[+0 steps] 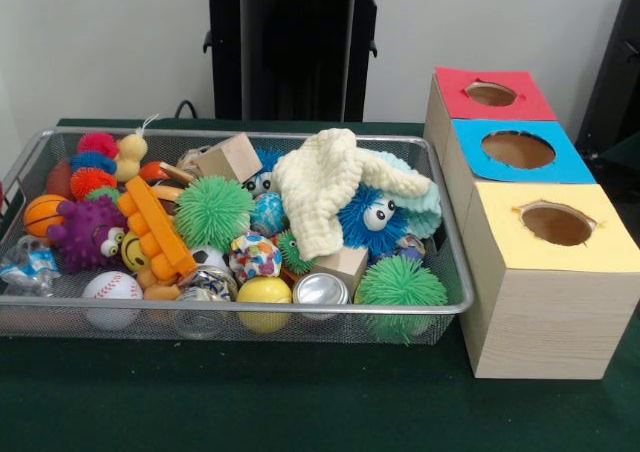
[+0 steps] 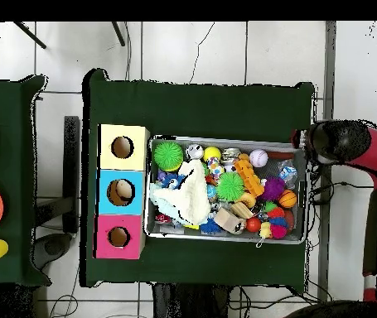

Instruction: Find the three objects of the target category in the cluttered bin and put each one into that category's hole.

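The wire-mesh bin (image 1: 440, 307) sits on the green table (image 1: 250, 402), its right side just beside a row of three wooden boxes with holes: red top (image 1: 492, 94) farthest, blue (image 1: 520, 150) in the middle, yellow (image 1: 556, 224) nearest. A cream cloth (image 1: 325, 187) drapes over a blue googly-eyed ball (image 1: 372, 218), burying toys beneath. Spiky green balls (image 1: 213, 212), a baseball (image 1: 112, 290) and a silver can (image 1: 321, 290) crowd the near side. Overhead, the red arm (image 2: 365, 149) hangs off the bin's edge; whether the claw is spread or pressed together, I cannot tell.

No legible text, label, brand, number or sign in either view. The toys in the cluttered bin (image 1: 440, 307) carry only patterns and printed faces. The red, blue and yellow tops of the three boxes (image 1: 545, 272) beside it are blank.
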{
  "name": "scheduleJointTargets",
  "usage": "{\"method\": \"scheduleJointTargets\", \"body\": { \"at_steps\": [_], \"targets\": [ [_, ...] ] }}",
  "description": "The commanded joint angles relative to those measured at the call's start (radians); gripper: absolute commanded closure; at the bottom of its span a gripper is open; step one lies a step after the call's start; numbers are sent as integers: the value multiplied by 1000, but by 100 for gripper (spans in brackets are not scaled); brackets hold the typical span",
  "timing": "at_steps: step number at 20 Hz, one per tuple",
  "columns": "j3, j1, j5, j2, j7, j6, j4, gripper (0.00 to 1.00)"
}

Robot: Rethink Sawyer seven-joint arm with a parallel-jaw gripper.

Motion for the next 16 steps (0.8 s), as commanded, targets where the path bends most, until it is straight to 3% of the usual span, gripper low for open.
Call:
{"method": "scheduleJointTargets", "body": {
  "at_steps": [1,16],
  "targets": [
    [10,-22,-47,-16,-236,-51,172,0],
    [20,-68,-60,-39,-214,-92,267,0]
  ]
}}
